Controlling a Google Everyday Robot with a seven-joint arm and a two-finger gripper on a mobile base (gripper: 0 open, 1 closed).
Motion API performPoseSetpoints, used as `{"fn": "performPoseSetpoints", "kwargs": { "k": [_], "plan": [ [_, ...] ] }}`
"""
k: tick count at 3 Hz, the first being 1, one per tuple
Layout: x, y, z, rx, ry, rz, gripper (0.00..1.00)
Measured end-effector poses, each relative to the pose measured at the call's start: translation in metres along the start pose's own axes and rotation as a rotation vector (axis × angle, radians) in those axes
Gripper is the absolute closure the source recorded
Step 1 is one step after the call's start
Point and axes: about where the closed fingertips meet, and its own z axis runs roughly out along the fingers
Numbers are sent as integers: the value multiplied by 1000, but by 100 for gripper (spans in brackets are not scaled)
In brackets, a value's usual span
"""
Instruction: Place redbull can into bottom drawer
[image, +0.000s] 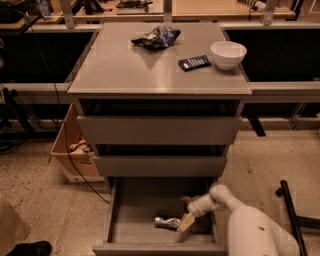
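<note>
The white, rounded arm (222, 196) reaches in from 5 o'clock, down into the open bottom drawer (135, 210). Its hand (186, 221) sits low, right at the end of the one redbull can (166, 222). The can is a shiny metal cylinder lying on its side on the drawer floor, at the hand's 9 o'clock. The hand does not grip it. There are three grey metal drawers. The worktop (125, 70) carries one crinkled bag (156, 37), one flat black remote (194, 62) and one round white bowl (228, 54).
</note>
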Motion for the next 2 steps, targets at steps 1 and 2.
{"fn": "performPoseSetpoints", "kwargs": {
  "k": [1, 2],
  "plan": [
    [-3, 17, -40, 26, 0, 4, 0],
    [-10, 31, -99, 93, 32, 9, 0]
  ]
}}
